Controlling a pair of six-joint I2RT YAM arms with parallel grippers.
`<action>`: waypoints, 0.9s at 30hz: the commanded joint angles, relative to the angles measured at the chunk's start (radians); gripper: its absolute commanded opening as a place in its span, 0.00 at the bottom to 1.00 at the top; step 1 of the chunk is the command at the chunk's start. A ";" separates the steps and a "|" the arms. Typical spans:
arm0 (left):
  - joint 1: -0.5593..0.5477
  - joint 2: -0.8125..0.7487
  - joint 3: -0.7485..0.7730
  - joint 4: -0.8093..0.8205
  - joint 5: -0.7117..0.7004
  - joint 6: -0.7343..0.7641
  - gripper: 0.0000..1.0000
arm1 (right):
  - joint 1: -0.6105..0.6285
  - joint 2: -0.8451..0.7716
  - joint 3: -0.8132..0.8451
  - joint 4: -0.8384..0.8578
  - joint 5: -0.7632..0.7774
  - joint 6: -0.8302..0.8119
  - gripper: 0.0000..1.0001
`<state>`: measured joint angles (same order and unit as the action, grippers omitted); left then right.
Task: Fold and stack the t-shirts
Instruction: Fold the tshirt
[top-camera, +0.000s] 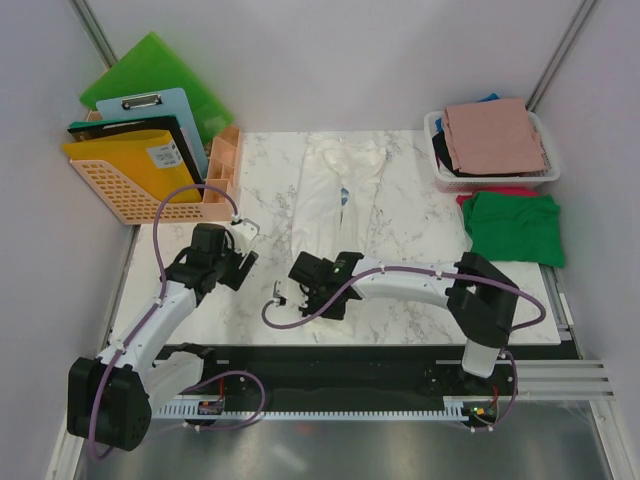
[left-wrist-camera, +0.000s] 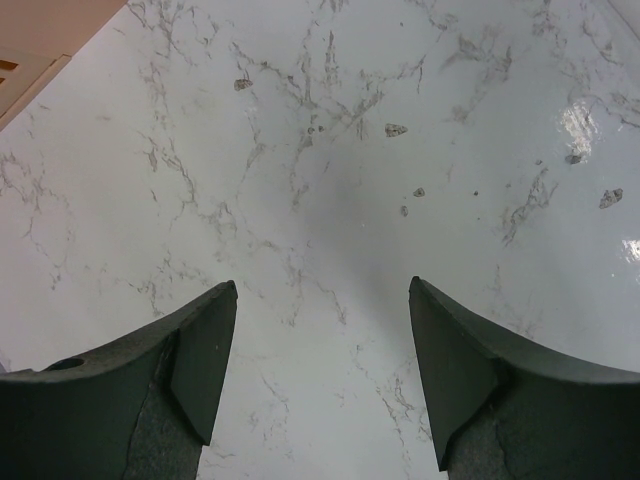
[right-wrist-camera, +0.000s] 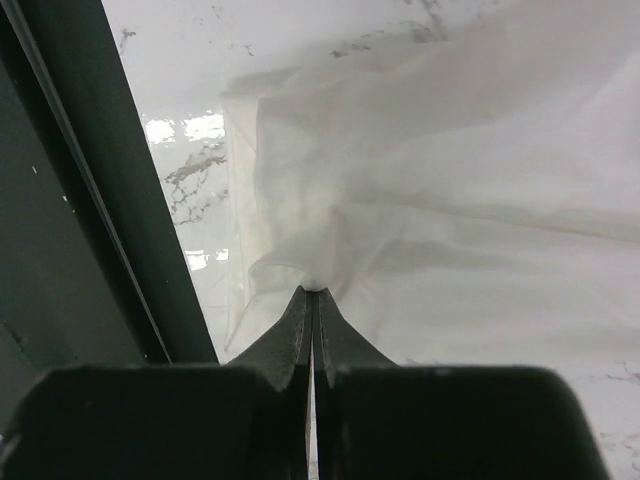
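Top view: the cream t-shirt (top-camera: 338, 195) is laid out as a long strip mid-surface (top-camera: 410, 235), and a green t-shirt (top-camera: 515, 228) is parked off to the right. Left wrist: the left jaws are held wide apart over bare surface. Right wrist: the right jaws are pinched together on the cream t-shirt's puckered edge.

Six t-shirts (top-camera: 340, 195) (top-camera: 515, 228) (top-camera: 495, 135) (top-camera: 492, 190) (top-camera: 441, 150) (top-camera: 488, 99) — one basket (top-camera: 430, 125) — two arms (top-camera: 160, 310) (top-camera: 400, 285).

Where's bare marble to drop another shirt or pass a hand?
Narrower: bare marble between orange rack and cream t-shirt, and the left jaws hang open there. Wider strip between cream t-shirt and green t-shirt. Crowded: basket corner and front centre, under the right arm.
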<state>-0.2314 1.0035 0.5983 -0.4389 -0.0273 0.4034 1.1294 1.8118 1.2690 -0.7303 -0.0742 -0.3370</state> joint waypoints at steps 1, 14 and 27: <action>0.001 0.001 -0.002 0.028 -0.002 0.025 0.77 | -0.031 -0.146 -0.029 -0.011 0.022 0.006 0.00; 0.001 0.020 0.001 0.028 0.013 0.025 0.77 | -0.069 -0.356 -0.210 -0.072 0.028 -0.010 0.35; 0.001 0.021 0.000 0.026 0.015 0.029 0.77 | -0.092 -0.402 -0.184 -0.034 0.031 -0.020 0.67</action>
<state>-0.2314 1.0252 0.5983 -0.4389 -0.0242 0.4042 1.0405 1.4239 1.0389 -0.7994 -0.0368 -0.3489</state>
